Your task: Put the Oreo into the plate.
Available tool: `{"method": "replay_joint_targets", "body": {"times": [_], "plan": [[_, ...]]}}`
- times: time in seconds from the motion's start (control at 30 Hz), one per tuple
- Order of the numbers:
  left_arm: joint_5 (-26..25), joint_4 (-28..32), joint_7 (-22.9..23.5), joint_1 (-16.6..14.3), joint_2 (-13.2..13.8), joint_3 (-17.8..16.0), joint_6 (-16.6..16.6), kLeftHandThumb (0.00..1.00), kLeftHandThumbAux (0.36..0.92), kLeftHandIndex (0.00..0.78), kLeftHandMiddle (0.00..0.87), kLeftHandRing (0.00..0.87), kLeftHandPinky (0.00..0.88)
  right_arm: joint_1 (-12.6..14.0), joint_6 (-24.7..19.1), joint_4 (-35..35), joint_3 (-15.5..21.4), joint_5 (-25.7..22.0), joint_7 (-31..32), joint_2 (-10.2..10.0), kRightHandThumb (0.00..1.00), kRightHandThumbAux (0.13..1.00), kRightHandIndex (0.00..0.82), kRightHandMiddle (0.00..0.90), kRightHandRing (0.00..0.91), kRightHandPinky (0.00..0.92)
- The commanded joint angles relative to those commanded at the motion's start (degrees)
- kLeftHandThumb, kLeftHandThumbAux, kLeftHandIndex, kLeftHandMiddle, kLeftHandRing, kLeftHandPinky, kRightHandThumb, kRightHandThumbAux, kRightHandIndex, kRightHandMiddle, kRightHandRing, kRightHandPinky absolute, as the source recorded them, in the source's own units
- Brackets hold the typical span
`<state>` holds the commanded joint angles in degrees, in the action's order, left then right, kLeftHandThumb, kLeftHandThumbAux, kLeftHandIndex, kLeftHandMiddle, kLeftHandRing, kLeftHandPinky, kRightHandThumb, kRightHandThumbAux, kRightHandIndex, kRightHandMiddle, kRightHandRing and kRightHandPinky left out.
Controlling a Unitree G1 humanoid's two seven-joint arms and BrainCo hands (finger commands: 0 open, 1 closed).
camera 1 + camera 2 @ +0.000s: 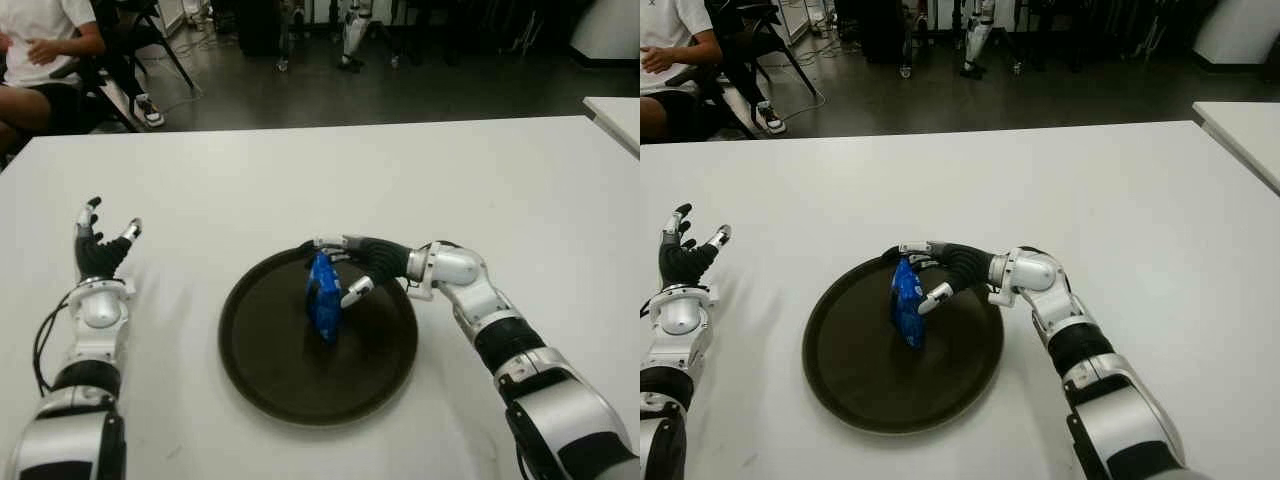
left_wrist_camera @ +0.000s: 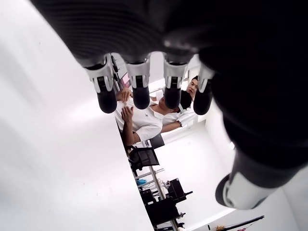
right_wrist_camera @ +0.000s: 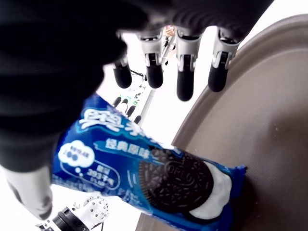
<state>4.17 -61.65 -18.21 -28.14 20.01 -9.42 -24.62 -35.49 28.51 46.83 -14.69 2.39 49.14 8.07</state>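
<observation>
Right wrist view shows the blue Oreo (image 3: 154, 173) pack standing on the dark plate (image 3: 269, 120), with the right hand (image 1: 350, 265) around it, thumb at one side and the other fingers (image 3: 185, 86) spread past it, so a firm grip can't be confirmed. Left hand (image 1: 100, 255) is off to the plate's left over the white desk (image 1: 450, 170), fingers open and empty.
</observation>
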Motion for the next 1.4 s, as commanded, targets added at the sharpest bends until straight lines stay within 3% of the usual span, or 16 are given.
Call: {"method": "replay_joint_targets", "body": {"times": [0.13,0.53,0.97,1.27,1.4], "plan": [[0.38,-0.07,-0.36,-0.05,0.1,0.23,0.36,0.0,0.69,0.006,0.0,0.0,0.0,0.06,0.08,-0.24,-0.11,0.31,-0.56,0.18,0.0,0.646,0.142,0.124,0.139,0.151],[0.77,-0.45,-0.34,-0.02,0.43,0.25,-0.21,0.0,0.747,0.0,0.0,0.0,0.0,1.05,0.47,-1.56,-0.16,0.99,-3.87,0.5,0.0,0.674,0.136,0.119,0.132,0.181],[0.01,-0.34,0.28,-0.01,-0.07,-0.45,-0.63,0.0,0.702,0.0,0.0,0.0,0.0,0.65,-0.98,-0.96,-0.46,2.09,-4.57,0.94,0.0,0.673,0.127,0.111,0.129,0.177],[-0.07,-0.07,0.49,0.28,-0.09,-0.61,-0.79,0.0,0.716,0.0,0.0,0.0,0.0,0.49,-0.69,0.92,0.48,1.15,-4.5,0.54,0.0,0.647,0.132,0.109,0.134,0.192],[-0.08,-0.2,0.57,0.24,-0.09,-0.57,-0.72,0.0,0.711,0.0,0.0,0.0,0.0,-0.83,0.03,3.42,1.03,1.17,-3.67,1.42,0.0,0.643,0.118,0.096,0.12,0.171]]}}
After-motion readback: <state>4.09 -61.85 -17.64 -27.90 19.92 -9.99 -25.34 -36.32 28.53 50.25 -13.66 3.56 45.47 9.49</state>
